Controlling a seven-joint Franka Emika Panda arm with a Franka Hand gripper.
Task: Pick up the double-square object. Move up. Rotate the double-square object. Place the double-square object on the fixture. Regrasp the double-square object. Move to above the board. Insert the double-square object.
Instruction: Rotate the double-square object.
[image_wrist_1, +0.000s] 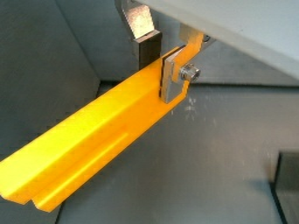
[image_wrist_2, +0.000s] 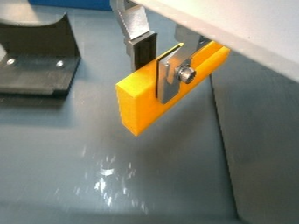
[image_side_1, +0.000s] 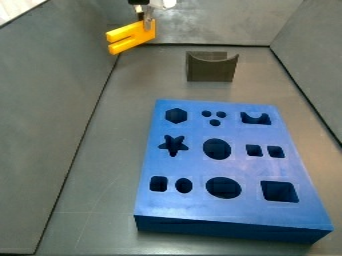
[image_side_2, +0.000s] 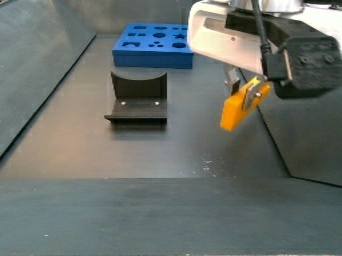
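The double-square object (image_wrist_1: 93, 140) is a long yellow-orange block with a slot in its free end. My gripper (image_wrist_1: 162, 63) is shut on one end of it, a silver finger plate (image_wrist_1: 176, 77) on one face and a dark pad (image_wrist_1: 147, 48) on the other. In the side views the block (image_side_2: 238, 106) hangs off the floor, tilted, under the gripper (image_side_2: 249, 86), and shows near the back left corner (image_side_1: 130, 36). The dark fixture (image_side_1: 210, 66) with its curved notch stands apart from it. The blue board (image_side_1: 227, 165) lies flat on the floor.
Grey walls enclose the floor on all sides (image_side_1: 80, 110). A wrist view shows the fixture (image_wrist_2: 35, 57) close beside the block's end (image_wrist_2: 146, 103). The white robot body (image_side_2: 254, 35) fills the upper right of a side view. The board (image_side_2: 151, 45) lies behind the fixture (image_side_2: 138, 95).
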